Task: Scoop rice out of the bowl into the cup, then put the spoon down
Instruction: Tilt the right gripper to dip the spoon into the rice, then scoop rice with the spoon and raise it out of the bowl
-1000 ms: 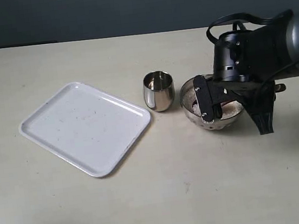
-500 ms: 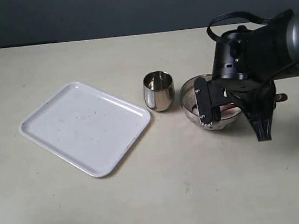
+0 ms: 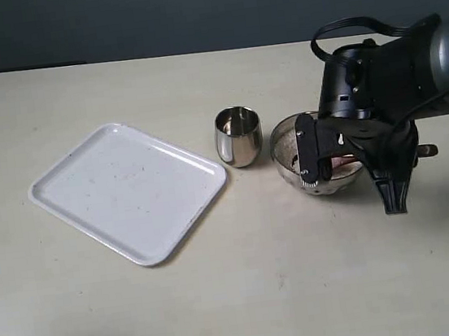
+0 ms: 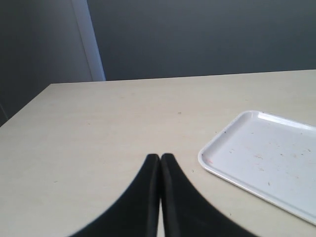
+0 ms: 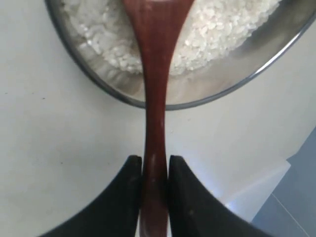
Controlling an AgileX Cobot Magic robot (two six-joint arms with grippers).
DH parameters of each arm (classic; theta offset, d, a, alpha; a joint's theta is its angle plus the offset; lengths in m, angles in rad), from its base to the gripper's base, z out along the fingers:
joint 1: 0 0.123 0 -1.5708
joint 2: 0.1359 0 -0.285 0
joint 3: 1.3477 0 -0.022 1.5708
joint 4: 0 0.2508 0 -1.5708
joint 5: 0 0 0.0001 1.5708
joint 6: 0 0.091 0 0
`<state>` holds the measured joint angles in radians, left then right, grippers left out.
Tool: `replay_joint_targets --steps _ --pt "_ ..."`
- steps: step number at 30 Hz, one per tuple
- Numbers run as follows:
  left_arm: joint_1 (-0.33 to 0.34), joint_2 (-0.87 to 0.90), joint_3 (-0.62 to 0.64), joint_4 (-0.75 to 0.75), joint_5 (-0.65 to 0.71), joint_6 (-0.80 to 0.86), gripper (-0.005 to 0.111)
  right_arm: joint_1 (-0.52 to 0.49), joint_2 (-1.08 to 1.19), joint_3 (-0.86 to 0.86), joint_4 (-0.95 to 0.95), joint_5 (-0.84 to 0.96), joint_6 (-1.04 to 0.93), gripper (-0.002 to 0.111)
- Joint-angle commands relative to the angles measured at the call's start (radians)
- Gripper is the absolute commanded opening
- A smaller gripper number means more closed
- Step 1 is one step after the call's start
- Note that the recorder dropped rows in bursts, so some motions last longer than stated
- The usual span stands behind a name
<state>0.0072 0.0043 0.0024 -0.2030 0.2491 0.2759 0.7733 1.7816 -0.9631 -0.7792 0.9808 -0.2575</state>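
Observation:
My right gripper (image 5: 155, 159) is shut on the slim handle of the reddish-brown wooden spoon (image 5: 154, 94). The spoon's head reaches over the rim of the steel bowl (image 5: 98, 81) into the white rice (image 5: 217, 34). In the exterior view the right arm covers much of the bowl (image 3: 287, 140); a little rice (image 3: 346, 171) shows under it. The small steel cup (image 3: 238, 136) stands just left of the bowl, upright. My left gripper (image 4: 160, 157) is shut on nothing, above bare table, and does not show in the exterior view.
A white rectangular tray (image 3: 129, 192) lies left of the cup, with a few specks on it; its corner (image 4: 256, 158) shows in the left wrist view. The beige table (image 3: 248, 296) stretches around everything, with a dark wall behind.
The right gripper has shifted slightly right and lower over the bowl, with the spoon still held. Cup, bowl and tray have stayed put.

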Motion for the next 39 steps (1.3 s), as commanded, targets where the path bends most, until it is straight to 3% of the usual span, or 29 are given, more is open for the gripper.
replay_joint_targets --steps 1,39 --pt "-0.011 -0.004 -0.002 0.003 -0.015 -0.004 0.001 -0.005 -0.01 -0.002 0.004 0.015 0.038 -0.001" --pt "-0.011 -0.004 -0.002 0.003 -0.015 -0.004 0.001 -0.005 -0.01 -0.002 0.224 0.046 0.445 -0.001"
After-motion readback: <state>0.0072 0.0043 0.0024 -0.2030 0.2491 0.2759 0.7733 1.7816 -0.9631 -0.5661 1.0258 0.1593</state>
